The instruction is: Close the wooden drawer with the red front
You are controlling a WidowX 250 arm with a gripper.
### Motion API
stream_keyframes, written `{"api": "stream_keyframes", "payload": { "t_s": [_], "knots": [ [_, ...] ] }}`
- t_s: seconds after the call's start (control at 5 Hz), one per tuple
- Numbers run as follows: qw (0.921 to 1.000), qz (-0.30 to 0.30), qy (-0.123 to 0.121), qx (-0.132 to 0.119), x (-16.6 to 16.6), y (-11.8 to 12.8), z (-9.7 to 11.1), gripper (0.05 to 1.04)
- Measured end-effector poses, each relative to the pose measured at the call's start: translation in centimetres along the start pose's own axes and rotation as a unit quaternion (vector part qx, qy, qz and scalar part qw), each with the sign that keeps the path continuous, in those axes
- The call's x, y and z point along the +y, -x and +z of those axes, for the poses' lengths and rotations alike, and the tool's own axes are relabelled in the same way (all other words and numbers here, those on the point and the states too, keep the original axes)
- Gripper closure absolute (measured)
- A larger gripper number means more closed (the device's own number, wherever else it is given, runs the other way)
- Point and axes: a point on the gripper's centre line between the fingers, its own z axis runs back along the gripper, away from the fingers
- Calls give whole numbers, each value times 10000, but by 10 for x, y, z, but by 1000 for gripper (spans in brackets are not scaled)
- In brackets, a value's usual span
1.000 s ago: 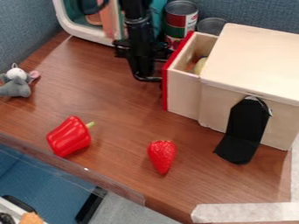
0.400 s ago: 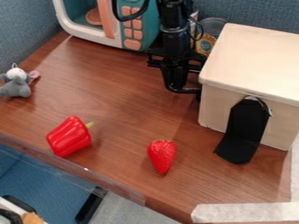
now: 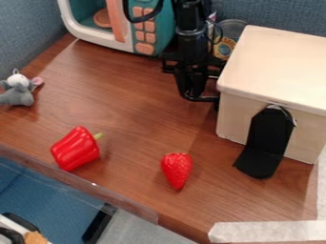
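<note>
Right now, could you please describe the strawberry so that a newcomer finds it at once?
Find the big pale wooden box on the right of the brown table. Just left of its lower front, near the table's front edge, lies the strawberry. It is red and tapers to a point, while the red pepper further left is blockier with a green stem.

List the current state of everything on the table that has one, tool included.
Tool: pointing down at the box's left end.
Wooden box: drawer pushed in; it stood out a second ago.
Toy microwave: upright, door state unclear.
Can: upright.
Black bracket: upright against box.
Pepper: on its side.
Strawberry: lying down.
</note>
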Motion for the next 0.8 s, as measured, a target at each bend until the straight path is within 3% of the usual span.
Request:
{"api": "stream_keyframes", "payload": {
  "t_s": [0.4, 0.6, 0.8],
  "knots": [
    [9993, 341, 116, -120, 28, -7, 15, 124],
    [9983, 165, 29, -550, 27, -12, 56, 79],
    [9959, -45, -269, -868, 32, -12, 94, 83]
  ]
}}
